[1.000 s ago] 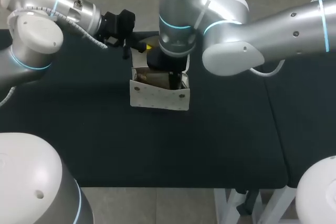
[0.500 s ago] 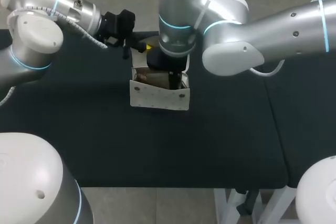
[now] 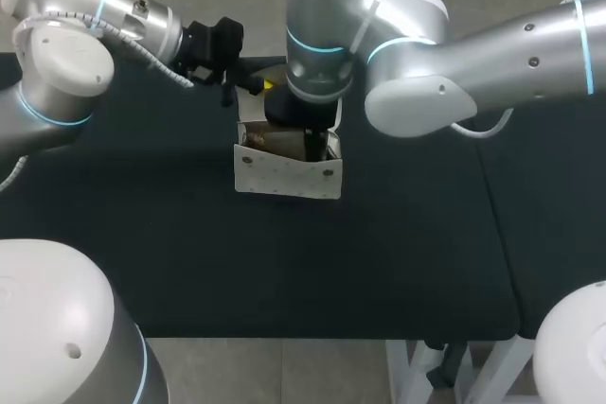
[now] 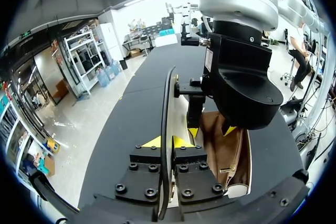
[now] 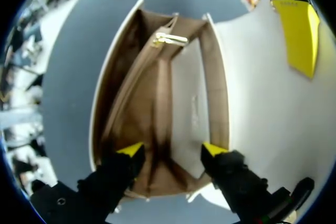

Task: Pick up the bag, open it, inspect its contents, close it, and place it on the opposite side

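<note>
A white bag [image 3: 284, 175] stands open at the middle of the black table, its brown lining [image 5: 152, 103] showing. My left gripper [image 3: 258, 85] sits behind the bag and is shut on the edge of its raised white flap [image 4: 169, 93], yellow tips [image 4: 167, 141] pressed together on it. My right gripper [image 3: 317, 146] hangs straight down into the bag's mouth. It is open [image 5: 172, 149], its fingers spread inside the lining with nothing between them. A gold clasp [image 5: 169, 39] sits near the bag's top rim. The pocket looks bare.
The black table [image 3: 189, 262] stretches around the bag on all sides. A second black table section [image 3: 559, 224] adjoins at the right, with a seam between them. My right arm's elbow [image 3: 417, 92] hangs over the area just right of the bag.
</note>
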`<state>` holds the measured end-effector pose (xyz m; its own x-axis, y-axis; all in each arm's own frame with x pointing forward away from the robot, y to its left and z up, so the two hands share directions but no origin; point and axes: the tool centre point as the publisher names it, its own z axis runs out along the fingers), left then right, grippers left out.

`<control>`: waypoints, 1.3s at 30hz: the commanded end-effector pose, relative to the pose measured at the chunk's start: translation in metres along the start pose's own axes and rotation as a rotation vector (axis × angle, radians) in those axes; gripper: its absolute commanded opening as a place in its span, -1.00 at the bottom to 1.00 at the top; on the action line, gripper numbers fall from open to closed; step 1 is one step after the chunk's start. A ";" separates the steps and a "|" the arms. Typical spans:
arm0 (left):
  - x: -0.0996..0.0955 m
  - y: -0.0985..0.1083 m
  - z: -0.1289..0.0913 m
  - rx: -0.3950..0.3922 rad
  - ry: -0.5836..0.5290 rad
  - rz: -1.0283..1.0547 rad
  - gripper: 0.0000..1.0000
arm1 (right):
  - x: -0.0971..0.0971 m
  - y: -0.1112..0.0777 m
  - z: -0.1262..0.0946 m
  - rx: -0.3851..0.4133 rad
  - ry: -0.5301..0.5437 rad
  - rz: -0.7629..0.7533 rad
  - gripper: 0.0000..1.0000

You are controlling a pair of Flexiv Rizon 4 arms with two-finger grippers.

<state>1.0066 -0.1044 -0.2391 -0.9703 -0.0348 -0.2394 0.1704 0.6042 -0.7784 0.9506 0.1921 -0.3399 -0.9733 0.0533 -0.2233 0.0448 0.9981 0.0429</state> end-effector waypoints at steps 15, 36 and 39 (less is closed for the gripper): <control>0.011 -0.004 -0.005 0.008 0.007 -0.002 -1.00 | -0.008 -0.005 -0.058 -0.027 -0.236 0.016 -0.23; 0.010 0.027 0.029 0.029 0.023 0.146 -1.00 | 0.021 -0.016 -0.100 -0.047 -0.489 0.026 -1.00; 0.015 0.030 0.031 0.030 0.014 0.202 -1.00 | 0.028 -0.018 -0.097 -0.067 -0.513 0.020 -1.00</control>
<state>1.0057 -0.1124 -0.2766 -0.9315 0.0940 -0.3515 0.3358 0.5936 -0.7313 0.9080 0.1805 -0.2459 -0.7927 0.0937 -0.6023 0.0485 0.9947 0.0909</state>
